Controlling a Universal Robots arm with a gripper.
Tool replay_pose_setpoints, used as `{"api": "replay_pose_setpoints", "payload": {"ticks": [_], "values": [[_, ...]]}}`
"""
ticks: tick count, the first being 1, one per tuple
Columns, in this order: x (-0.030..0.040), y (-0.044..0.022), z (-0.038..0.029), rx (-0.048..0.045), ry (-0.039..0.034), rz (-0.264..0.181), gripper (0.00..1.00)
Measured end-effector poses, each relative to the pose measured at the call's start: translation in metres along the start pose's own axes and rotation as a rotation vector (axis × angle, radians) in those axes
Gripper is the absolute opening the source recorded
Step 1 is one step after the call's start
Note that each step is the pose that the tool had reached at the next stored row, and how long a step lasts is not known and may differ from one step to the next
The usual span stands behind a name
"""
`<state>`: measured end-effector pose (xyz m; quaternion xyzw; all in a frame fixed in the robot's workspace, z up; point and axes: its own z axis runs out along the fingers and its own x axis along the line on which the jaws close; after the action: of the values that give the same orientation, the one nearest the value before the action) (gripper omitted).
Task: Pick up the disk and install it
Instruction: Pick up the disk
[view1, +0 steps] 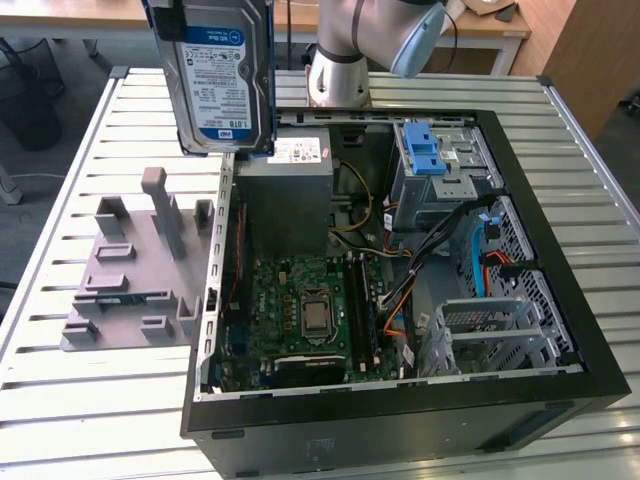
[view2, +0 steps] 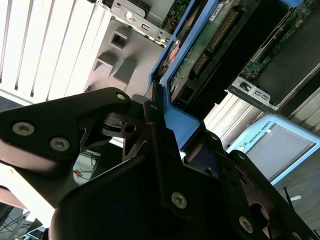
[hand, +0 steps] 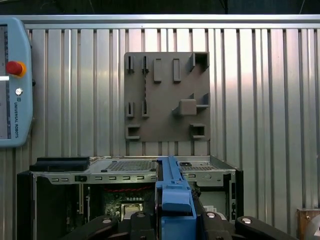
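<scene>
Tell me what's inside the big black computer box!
A green circuit board, a grey power box, a metal cage with a blue latch, and coloured wires. The raised disk hides the black case's far corner.

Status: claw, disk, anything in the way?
Claw shut on the disk at its blue end bracket. Disk upright, aloft above the open computer case, not installed. Loose cables lie beside the drive cage.

Soft overhead light makes the table (view1: 80, 420) bright and the disk (view1: 215, 75) evenly lit in the exterior view; the inside of the computer case (view1: 400, 425) lies in shade. The table glares white in the second wrist view and has a pinkish sheen in the first wrist view.
</scene>
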<state>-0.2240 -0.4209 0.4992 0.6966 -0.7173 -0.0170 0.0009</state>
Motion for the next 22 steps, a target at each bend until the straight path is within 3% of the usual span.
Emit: {"api": "replay_pose_setpoints", "payload": {"ticks": [6,9,22], "values": [[0.0000,-0.0002,0.0000,0.0011,-0.0001,0.000,0.36],[-0.0001,-0.0001,0.0000,0.0047,-0.0059,0.000,0.36],[-0.0001,-0.0023,0.0000,0.0048,-0.0062,0.000,0.36]]}}
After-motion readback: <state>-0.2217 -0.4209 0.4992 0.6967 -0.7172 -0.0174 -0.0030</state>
